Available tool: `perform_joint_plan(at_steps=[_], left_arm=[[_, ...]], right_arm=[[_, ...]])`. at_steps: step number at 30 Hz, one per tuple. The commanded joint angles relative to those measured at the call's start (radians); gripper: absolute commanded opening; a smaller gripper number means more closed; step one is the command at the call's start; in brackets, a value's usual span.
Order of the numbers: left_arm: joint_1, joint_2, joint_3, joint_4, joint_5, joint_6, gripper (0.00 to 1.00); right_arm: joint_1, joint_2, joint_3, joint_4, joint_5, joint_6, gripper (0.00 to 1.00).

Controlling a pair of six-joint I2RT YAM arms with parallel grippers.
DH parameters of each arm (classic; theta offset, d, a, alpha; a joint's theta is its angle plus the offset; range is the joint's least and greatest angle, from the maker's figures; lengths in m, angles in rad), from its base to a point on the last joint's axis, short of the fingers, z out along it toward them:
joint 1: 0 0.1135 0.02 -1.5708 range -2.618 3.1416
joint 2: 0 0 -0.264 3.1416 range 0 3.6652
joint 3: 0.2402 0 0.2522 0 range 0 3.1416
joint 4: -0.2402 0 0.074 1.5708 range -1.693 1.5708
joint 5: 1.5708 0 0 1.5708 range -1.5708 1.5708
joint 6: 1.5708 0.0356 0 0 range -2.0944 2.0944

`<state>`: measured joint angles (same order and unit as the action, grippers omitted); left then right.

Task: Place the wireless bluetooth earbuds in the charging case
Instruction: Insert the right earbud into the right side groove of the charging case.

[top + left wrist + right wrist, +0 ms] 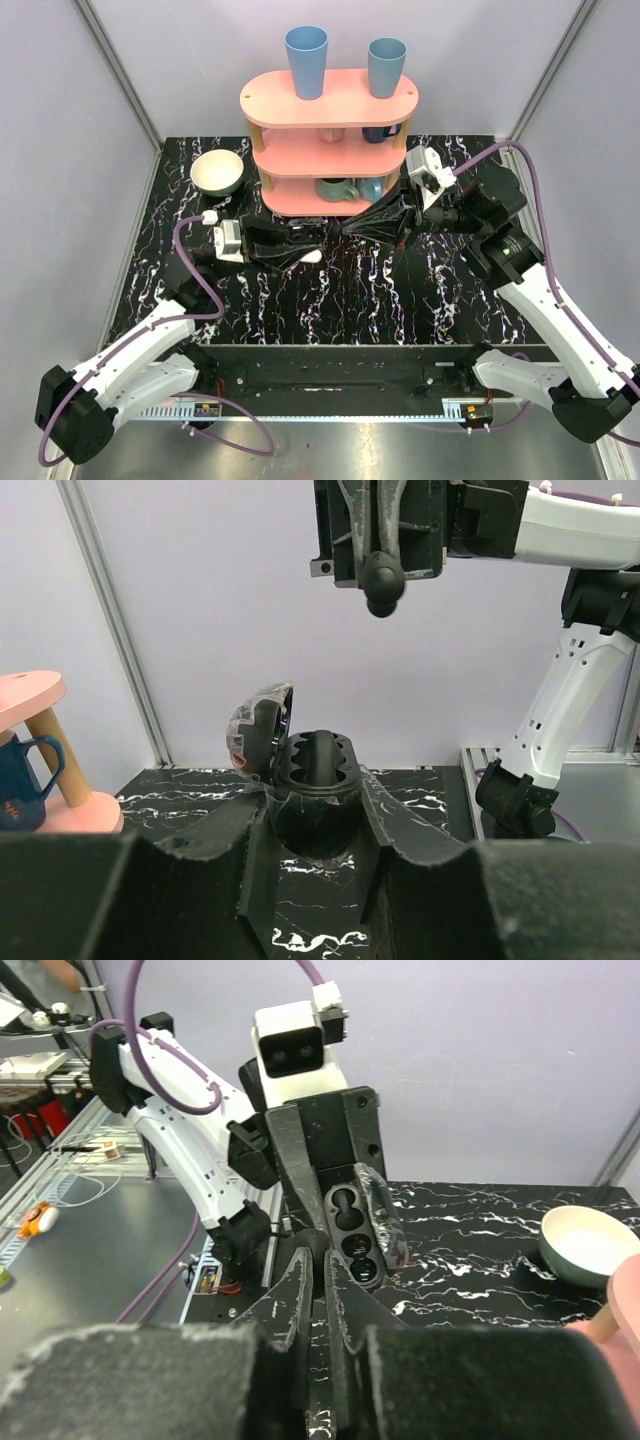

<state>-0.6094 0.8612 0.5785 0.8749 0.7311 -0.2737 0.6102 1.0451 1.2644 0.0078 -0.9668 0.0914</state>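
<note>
My left gripper is shut on the charging case and holds it above the tabletop with its lid open to the far side. The case looks dark and glossy in both wrist views. Its cavities face the right wrist camera. In the top view the dark case shows at the left fingertips, with a small pale oblong beside it. My right gripper is shut on a small dark rounded earbud. It hovers just off the open case, fingertips toward the left gripper. The earbud also shows in the left wrist view. No second earbud is visible.
A pink three-tier shelf stands at the back. It carries two blue cups on top and mugs on the tiers below. A cream bowl sits to its left on the black marble table. Aluminium frame posts and grey walls enclose the table.
</note>
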Motion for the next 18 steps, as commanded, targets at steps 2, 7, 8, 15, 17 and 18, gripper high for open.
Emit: perform_joint_plan(at_steps=[2, 7, 8, 15, 17, 18], left_arm=[[0.005, 0.015, 0.06, 0.081, 0.04, -0.025, 0.0], [0.005, 0.033, 0.06, 0.136, 0.045, -0.073, 0.0], [0.005, 0.035, 0.06, 0.144, 0.047, -0.078, 0.0], [0.003, 0.044, 0.067, 0.154, 0.054, -0.093, 0.0], [0.003, 0.048, 0.07, 0.156, 0.057, -0.094, 0.0], [0.003, 0.05, 0.07, 0.157, 0.057, -0.096, 0.0]], right_arm=[[0.006, 0.013, 0.046, 0.032, -0.073, 0.018, 0.0], [0.011, 0.043, 0.058, 0.009, -0.07, -0.008, 0.0], [0.014, 0.046, 0.059, 0.009, -0.069, -0.013, 0.0], [0.032, 0.079, 0.082, -0.034, -0.055, -0.047, 0.0], [0.037, 0.084, 0.085, -0.038, -0.055, -0.055, 0.0], [0.045, 0.085, 0.087, -0.04, -0.053, -0.056, 0.0]])
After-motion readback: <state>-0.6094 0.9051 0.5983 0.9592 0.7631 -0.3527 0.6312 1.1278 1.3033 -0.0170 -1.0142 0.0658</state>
